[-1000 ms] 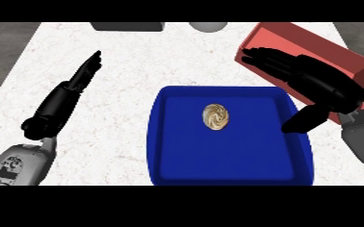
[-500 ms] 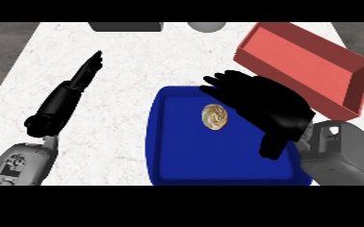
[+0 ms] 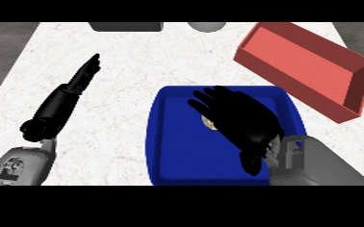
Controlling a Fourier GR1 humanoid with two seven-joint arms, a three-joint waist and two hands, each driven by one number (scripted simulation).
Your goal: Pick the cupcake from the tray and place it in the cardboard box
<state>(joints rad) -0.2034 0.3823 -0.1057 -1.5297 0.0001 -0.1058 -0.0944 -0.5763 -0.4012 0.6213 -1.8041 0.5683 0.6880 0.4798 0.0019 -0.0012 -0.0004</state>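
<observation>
Cupcake [image 3: 209, 122] lies near the middle of the blue tray [image 3: 167, 144], and only a small pale, round part of it shows, because the right hand [image 3: 238, 120] covers most of it from above. This hand is black and spread out, with fingers quite straight and pointing to the far left; they do not curl round the cupcake, so the hand is open and nothing is gripped yet. It probably hangs there to line up for the grasp, so the picking step is only at its start.

The tray is a smooth, glossy rectangle with rounded corners and a low raised rim, which keeps the cupcake from sliding off. The box [image 3: 305, 67], reddish with thin flat walls and an open top, sits at the far right, just beside the far right corner of the tray, so the way to it is short. The counter [image 3: 142, 62] is white with a faint marble pattern.

The left hand [image 3: 84, 76] rests open at the left, fingers straight, well apart from the tray.
</observation>
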